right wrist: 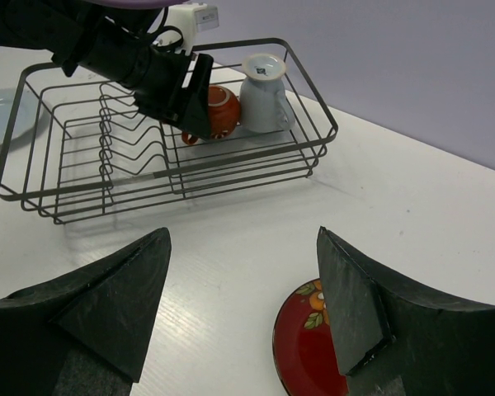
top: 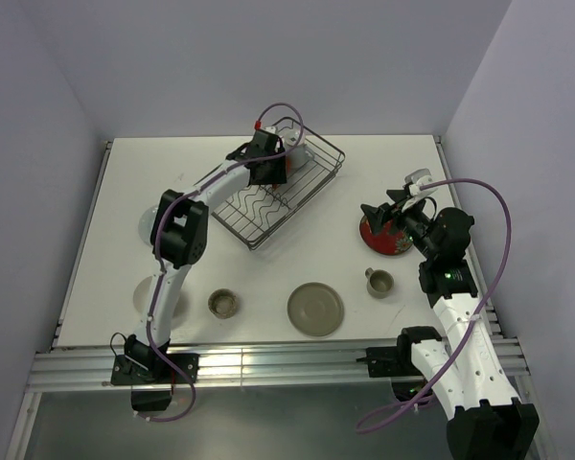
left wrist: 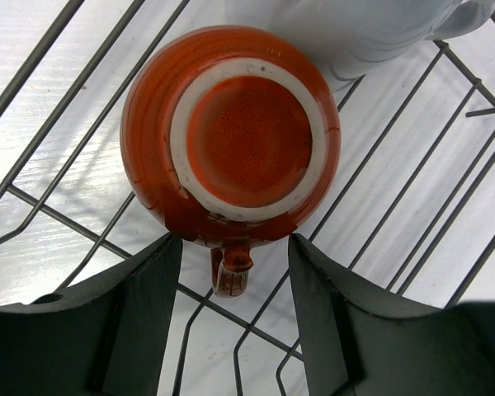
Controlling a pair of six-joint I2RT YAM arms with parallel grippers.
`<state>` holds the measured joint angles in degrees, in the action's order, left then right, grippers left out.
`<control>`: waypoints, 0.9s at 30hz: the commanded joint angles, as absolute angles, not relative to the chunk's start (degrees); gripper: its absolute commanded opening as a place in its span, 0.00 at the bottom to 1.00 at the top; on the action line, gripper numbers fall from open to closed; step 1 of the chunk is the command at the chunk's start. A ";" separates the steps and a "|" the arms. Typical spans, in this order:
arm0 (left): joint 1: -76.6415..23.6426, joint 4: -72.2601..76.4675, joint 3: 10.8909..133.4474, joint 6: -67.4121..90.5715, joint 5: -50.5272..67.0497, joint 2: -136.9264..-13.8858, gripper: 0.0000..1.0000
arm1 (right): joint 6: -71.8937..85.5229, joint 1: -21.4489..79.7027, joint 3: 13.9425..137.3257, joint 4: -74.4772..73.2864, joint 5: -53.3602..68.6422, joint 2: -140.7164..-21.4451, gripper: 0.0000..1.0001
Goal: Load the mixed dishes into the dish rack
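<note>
The dish rack (top: 268,203) lies at the table's back centre. An orange-red mug (left wrist: 247,136) rests upside down in its far end beside an upturned pale cup (left wrist: 371,29). My left gripper (left wrist: 235,247) is open just over the mug's handle, a finger on each side, not touching it. My right gripper (top: 391,203) is open and empty above the red floral plate (top: 385,238), which lies flat on the table at the right. The right wrist view shows the plate (right wrist: 313,351) below the gripper (right wrist: 243,247), and the rack (right wrist: 74,198) with the mug (right wrist: 220,107) and pale cup (right wrist: 264,82).
An olive-grey plate (top: 315,309) lies front centre. A small grey cup (top: 379,282) sits to its right and a beige cup (top: 223,304) to its left. A pale plate (top: 149,222) lies left, partly behind my left arm. The rack's wavy dividers (top: 259,203) hold nothing.
</note>
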<state>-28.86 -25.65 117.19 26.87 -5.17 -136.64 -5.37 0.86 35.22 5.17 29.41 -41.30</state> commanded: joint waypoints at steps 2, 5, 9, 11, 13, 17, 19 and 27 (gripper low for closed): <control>-27.95 -23.91 115.75 26.89 -5.19 -131.66 0.61 | -4.83 0.44 34.72 8.00 29.71 -40.43 0.79; -27.95 -23.47 115.40 26.98 -4.75 -130.08 0.63 | -4.92 0.53 34.80 7.91 30.06 -40.52 0.79; -27.86 -22.85 114.61 26.90 -3.87 -127.63 0.64 | -5.10 0.44 34.89 7.82 30.50 -40.52 0.79; -27.86 -22.33 114.17 26.81 -3.43 -126.74 0.64 | -5.27 0.44 34.98 7.65 30.85 -40.52 0.79; -27.86 -22.15 113.38 26.72 -2.90 -125.25 0.64 | -6.15 0.53 35.16 6.95 31.90 -40.78 0.79; -27.95 -21.01 111.36 25.93 -1.06 -122.00 0.65 | -8.17 0.44 36.03 4.40 33.92 -41.22 0.79; -27.95 -20.39 109.26 25.32 -0.44 -119.37 0.65 | -9.75 0.44 36.47 2.20 35.06 -41.66 0.80; -27.86 -11.36 92.24 21.89 5.01 -102.87 0.67 | -21.68 0.53 42.79 -14.80 43.14 -46.92 0.81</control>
